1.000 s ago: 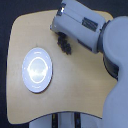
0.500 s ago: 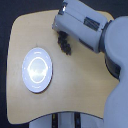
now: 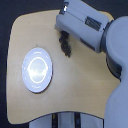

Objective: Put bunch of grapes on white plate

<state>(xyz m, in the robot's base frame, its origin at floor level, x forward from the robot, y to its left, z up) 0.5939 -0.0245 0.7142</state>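
Observation:
The bunch of grapes (image 3: 66, 48) is a dark cluster on the far half of the tan table, right of centre in the exterior view. My gripper (image 3: 63, 37) reaches down from under the big white-grey arm (image 3: 82, 25). Its dark fingers merge with the top of the bunch and look shut on it. Whether the grapes rest on the table or hang just above it cannot be told. The white plate (image 3: 37, 70) lies flat towards the exterior view's left, well apart from the grapes, with nothing on it.
The rounded wooden table (image 3: 75, 95) has its edge close on the exterior view's left and near side. The arm's bulky grey body (image 3: 117, 60) covers the table's right side. A dark floor surrounds the table.
The arm and the grapes have hardly moved; the dark cluster sits very slightly lower in the view than a second ago. The plate has not moved.

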